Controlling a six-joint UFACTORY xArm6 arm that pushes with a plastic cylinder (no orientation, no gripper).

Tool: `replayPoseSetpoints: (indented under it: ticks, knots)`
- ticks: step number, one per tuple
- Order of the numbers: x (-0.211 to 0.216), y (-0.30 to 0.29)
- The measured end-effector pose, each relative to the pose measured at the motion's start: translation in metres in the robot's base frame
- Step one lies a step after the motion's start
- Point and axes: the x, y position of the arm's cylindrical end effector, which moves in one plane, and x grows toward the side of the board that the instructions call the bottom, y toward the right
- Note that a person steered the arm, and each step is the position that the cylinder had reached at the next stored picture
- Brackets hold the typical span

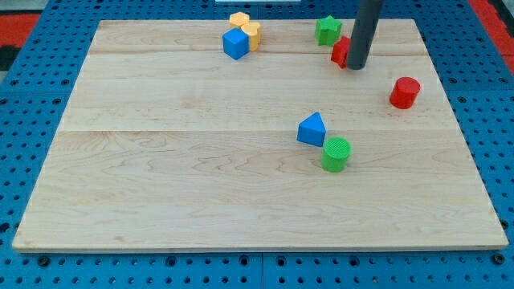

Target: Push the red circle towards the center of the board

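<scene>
The red circle (405, 92), a short red cylinder, stands near the board's right edge, above mid-height. My tip (356, 67) is at the lower end of the dark rod, up and to the left of the red circle, well apart from it. The rod stands right against a second red block (340, 51) and hides part of it, so its shape cannot be told.
A green star (327, 30) sits just left of the rod near the top edge. A blue cube (236, 43) and two yellow blocks (246, 29) cluster at top centre. A blue triangle (312, 129) and a green cylinder (336, 154) sit together near the board's (161, 160) middle.
</scene>
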Motion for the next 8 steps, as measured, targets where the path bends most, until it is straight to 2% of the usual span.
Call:
replayPoseSetpoints:
  ticks: [1,2,3,4,6,7,8]
  knots:
    - [-0.02,-0.013]
    - [0.003,-0.022]
    - [0.034,0.064]
    - [0.028,0.152]
    - [0.095,0.142]
    - [0.101,0.12]
    - [0.073,0.073]
